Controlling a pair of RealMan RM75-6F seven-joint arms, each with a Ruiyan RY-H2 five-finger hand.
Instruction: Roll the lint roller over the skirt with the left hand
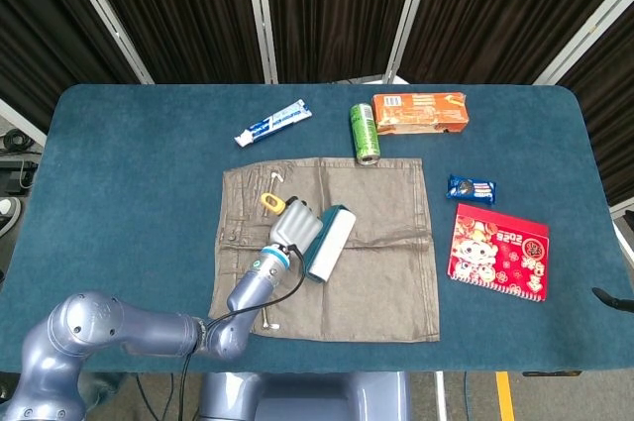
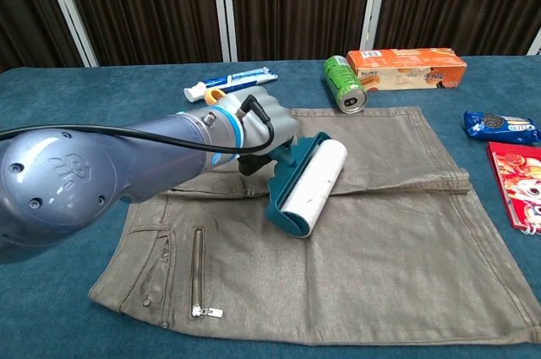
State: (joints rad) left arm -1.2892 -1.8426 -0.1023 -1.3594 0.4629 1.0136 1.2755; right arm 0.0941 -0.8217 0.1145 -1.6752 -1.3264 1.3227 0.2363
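Left arm (image 2: 76, 182) enters from the near left edge, low over the counter (image 1: 129, 193), forearm stretched out across the skirt's (image 2: 380, 249) waistband side. Left robot hand (image 2: 266, 131) sits at mid-skirt, fingers wrapped round the handle of the roller (image 2: 308, 186); yellow handle end (image 1: 269, 202) pokes out behind the hand in the head view. Roller drum white in a teal frame, lying on the fabric near the skirt's middle fold, its axis running roughly near-to-far with a slight tilt. Skirt spread flat, grey-brown, zip (image 2: 198, 274) at the near left corner. Right robot hand: only a dark tip (image 1: 612, 298) at the right edge in the head view; cannot tell its state. Right of the skirt, a red spiral-bound calendar, then a cookie pack (image 1: 471, 189) beyond it. Far side: green can (image 1: 365, 132) lying touching the skirt's far hem, orange box (image 1: 419, 112) just beside it, toothpaste (image 1: 272, 124) further left.
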